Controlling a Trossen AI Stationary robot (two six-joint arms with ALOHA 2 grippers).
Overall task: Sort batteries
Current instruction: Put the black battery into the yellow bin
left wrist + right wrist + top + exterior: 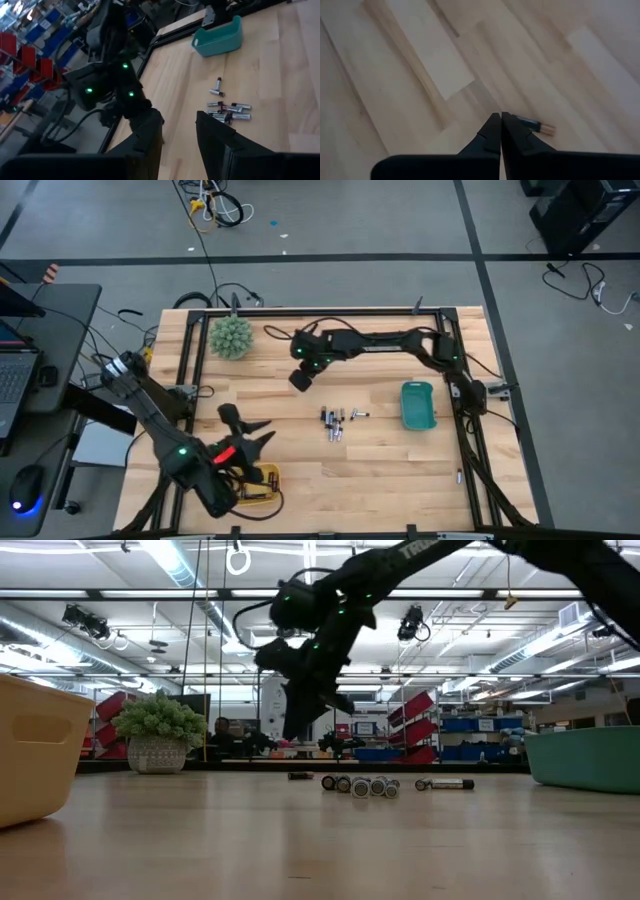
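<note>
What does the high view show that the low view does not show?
Only the high view shows the left gripper, open, near the yellow tray. It also shows the laptop beside the table and the cables on the floor.

Only the low view shows the room behind the table, with red bins and ceiling lights, and that the right gripper hangs above the wood.

Both show the batteries grouped mid-table, the teal tray, the yellow tray, the green potted plant and the shut right gripper.
</note>
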